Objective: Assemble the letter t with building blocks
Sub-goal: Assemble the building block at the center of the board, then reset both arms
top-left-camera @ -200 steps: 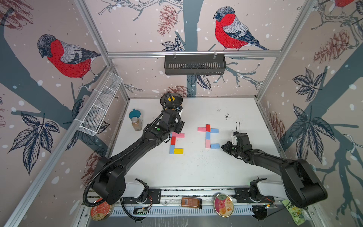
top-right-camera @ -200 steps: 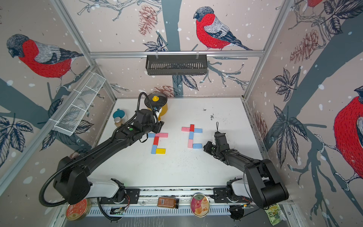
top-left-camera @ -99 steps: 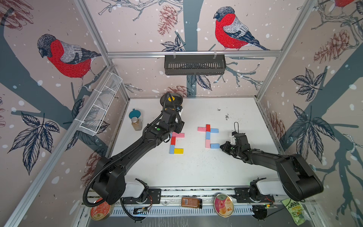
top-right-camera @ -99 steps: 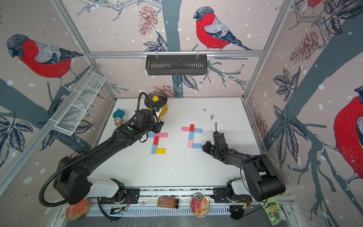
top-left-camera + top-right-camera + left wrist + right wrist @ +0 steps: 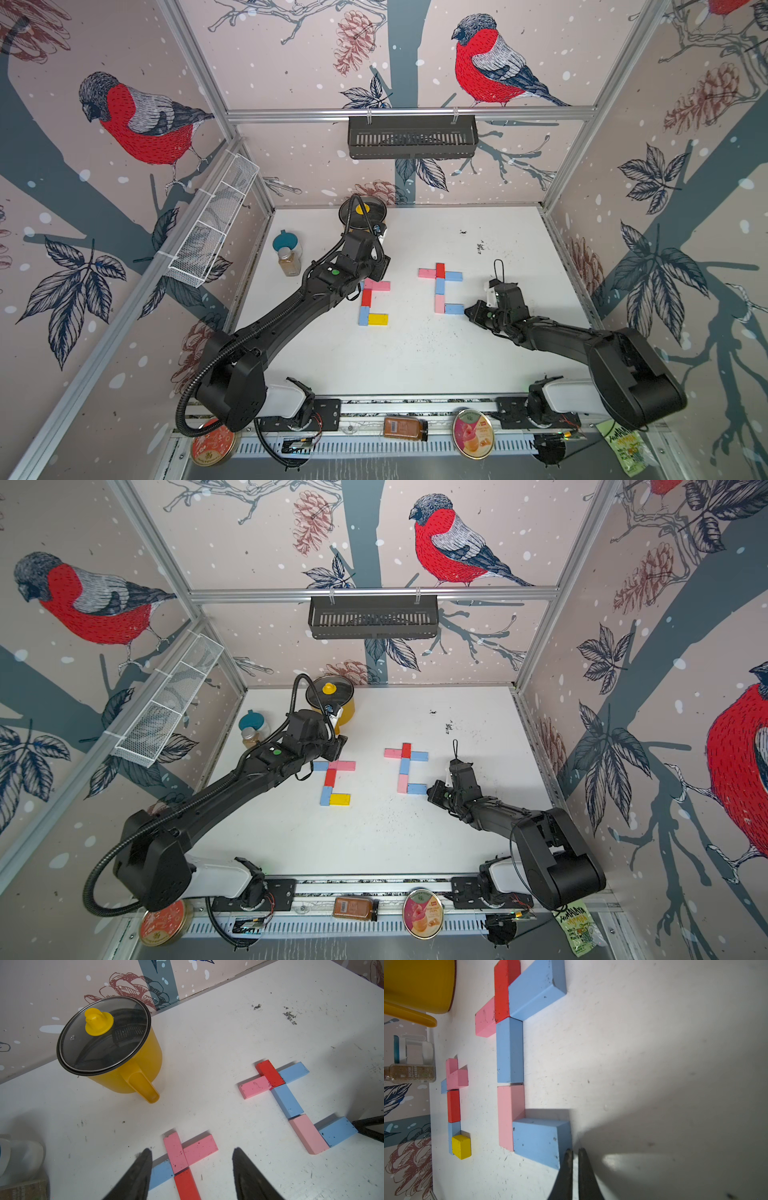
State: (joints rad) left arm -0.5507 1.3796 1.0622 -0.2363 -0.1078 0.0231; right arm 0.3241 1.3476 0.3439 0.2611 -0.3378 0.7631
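The building blocks lie flat in two t shapes on the white table [image 5: 415,357]. The left shape has a red stem [image 5: 366,297], a pink bar [image 5: 380,285] and a yellow foot [image 5: 377,319]. My left gripper [image 5: 192,1149] hangs open over its crossing, with the fingers [image 5: 143,1167] on either side of the pink blocks [image 5: 176,1153] and holding nothing. The right shape has a red top [image 5: 440,270], a blue stem [image 5: 404,765] and a blue foot [image 5: 454,308]. My right gripper [image 5: 575,1149] is shut and empty, with its tips at the outer end of that blue foot [image 5: 537,1138]. I cannot tell whether they touch.
A yellow pot with a glass lid [image 5: 362,214] stands at the back, just behind my left wrist. A spice jar [image 5: 289,262] and a teal-lidded cup [image 5: 285,241] stand at the back left. A wire basket [image 5: 212,228] hangs on the left wall.
My right gripper has crept left along the table towards the blue foot block. The left arm and all the blocks have stayed where they were.
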